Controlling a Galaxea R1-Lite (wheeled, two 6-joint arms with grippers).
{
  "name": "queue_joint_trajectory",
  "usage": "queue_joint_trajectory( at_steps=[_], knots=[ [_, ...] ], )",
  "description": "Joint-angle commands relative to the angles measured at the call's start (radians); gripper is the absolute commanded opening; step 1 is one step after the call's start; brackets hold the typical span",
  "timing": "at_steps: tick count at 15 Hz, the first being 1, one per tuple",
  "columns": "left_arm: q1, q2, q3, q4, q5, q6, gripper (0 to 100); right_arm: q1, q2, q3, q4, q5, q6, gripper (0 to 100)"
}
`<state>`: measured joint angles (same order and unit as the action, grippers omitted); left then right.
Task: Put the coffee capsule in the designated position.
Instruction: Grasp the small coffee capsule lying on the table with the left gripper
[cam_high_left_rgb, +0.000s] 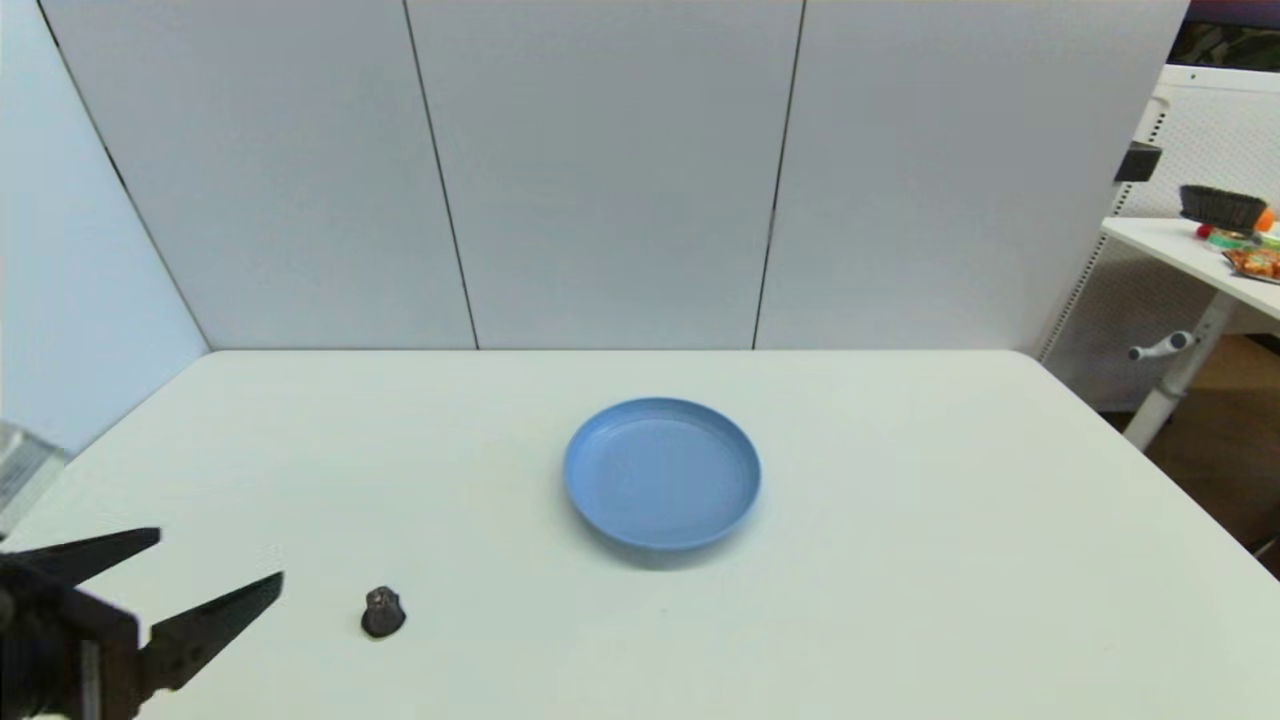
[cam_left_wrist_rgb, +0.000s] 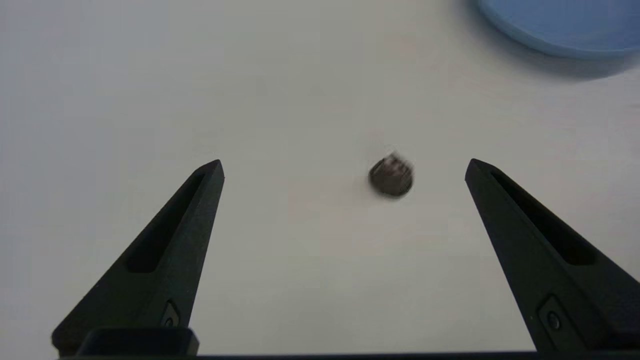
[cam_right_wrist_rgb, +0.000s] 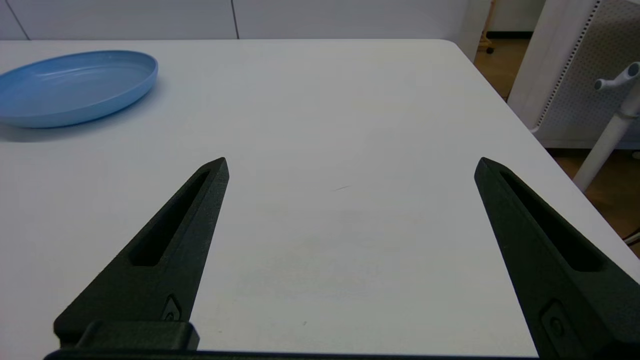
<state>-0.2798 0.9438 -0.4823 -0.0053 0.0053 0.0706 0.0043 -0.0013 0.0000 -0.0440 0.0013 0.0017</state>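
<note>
My left gripper (cam_high_left_rgb: 220, 565) is nearer, jaws spread. The coffee capsule (cam_left_wrist_rgb: 391, 176) lies just ahead, off-centre toward one jaw. My right gripper (cam_right_wrist_rgb: 350, 165) idles, jaws spread.

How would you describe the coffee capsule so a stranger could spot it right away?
Start at the blue plate mid-table, then look toward the robot's near left. The coffee capsule sits there beside the open left gripper, the only tiny dark thing on the white surface.

Lab test bench, white table (cam_high_left_rgb: 900, 560), plain partition panels (cam_high_left_rgb: 600, 170), pegboard rack (cam_high_left_rgb: 1215, 140)
</note>
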Motion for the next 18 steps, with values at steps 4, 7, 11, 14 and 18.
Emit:
queue_joint_trajectory(
  at_steps=[4,7,11,14,18],
  knots=[
    [-0.075,0.446,0.125,-0.498,-0.191,0.046,100,0.000,0.001,0.018,0.000,0.000,0.001,100],
    [-0.056,0.498,0.289,-0.719,-0.191,0.041,100,0.002,0.001,0.018,0.000,0.000,-0.002,100],
    [-0.030,0.567,0.416,-0.981,-0.191,0.041,100,0.000,0.001,0.018,0.000,0.000,0.001,100],
    [-0.022,0.593,0.482,-1.116,-0.191,0.041,100,0.000,0.001,0.018,0.000,0.000,-0.002,100],
    [-0.021,0.612,0.482,-1.171,-0.191,0.040,100,0.000,0.001,0.018,0.000,0.000,-0.002,100]
  ],
)
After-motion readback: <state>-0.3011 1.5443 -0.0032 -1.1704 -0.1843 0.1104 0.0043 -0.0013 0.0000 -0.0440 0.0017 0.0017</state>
